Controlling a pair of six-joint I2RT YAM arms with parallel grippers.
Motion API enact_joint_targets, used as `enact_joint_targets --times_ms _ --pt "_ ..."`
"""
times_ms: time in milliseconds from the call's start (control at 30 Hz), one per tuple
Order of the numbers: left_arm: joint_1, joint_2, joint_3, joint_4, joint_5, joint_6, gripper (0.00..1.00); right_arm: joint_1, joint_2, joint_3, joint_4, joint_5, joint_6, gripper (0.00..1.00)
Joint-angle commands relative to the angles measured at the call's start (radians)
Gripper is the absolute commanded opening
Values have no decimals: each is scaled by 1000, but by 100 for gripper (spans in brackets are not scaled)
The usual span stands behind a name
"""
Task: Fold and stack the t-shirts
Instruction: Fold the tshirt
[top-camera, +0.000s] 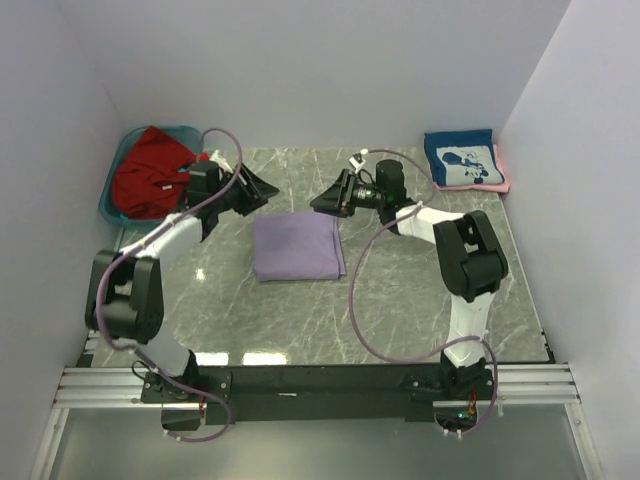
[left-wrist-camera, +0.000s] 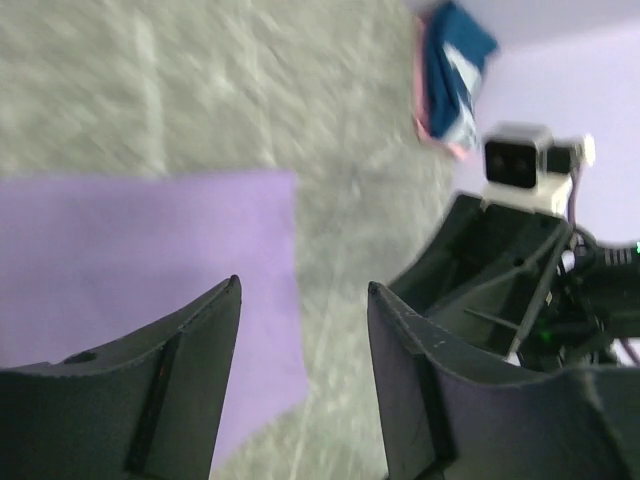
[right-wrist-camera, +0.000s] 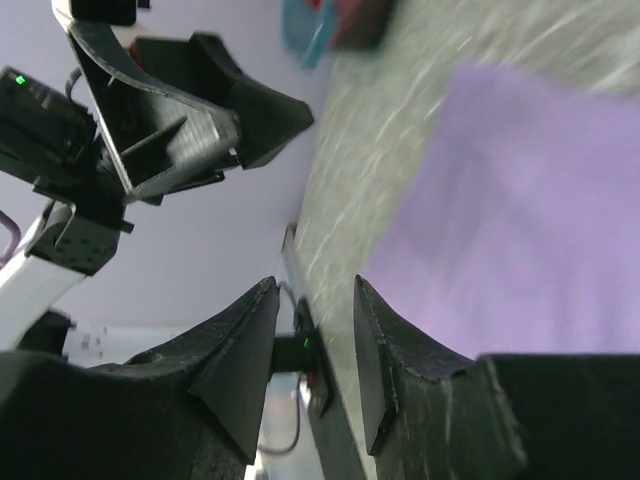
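Top view: folded lavender t-shirt (top-camera: 297, 247) lies flat mid tabletop (top-camera: 420, 300). Left end effector (top-camera: 262, 190) & right end effector (top-camera: 322, 200) sit near its far corners, apart from each other. Red t-shirt (top-camera: 150, 172) is bunched in teal tub (top-camera: 108, 195), far left. Navy t-shirt (top-camera: 462, 160) lies atop pink t-shirt (top-camera: 503, 172), far right corner. Left wrist: jaws apart, nothing btwn, lavender cloth underneath. Right wrist: jaws apart, empty, same cloth alongside.

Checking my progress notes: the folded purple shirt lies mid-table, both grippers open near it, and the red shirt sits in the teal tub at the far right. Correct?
One slip: the top external view shows the red shirt in the teal tub at the far left, not right. The purple shirt lies mid-table, left gripper and right gripper open near it.
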Motion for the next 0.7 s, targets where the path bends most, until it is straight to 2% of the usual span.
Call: enact_joint_targets --times_ms 0,167,267,367,467,667 --pt "-68 -67 -143 -15 -29 -13 58 47 -60 -122 93 -3 8 43" --pt "-79 -55 -377 99 14 -120 54 32 9 -232 133 -23 -27 42" --pt "-56 -52 -498 173 31 -160 54 10 107 -267 151 -43 -41 40" --pt "-16 -81 -558 175 24 -156 54 -19 133 -297 144 -28 -65 39" --pt "19 -139 -565 120 8 -122 55 -36 122 -292 102 -23 -93 38" --pt "30 -306 -475 -104 -91 -21 55 -3 -75 -280 -71 15 -186 38"
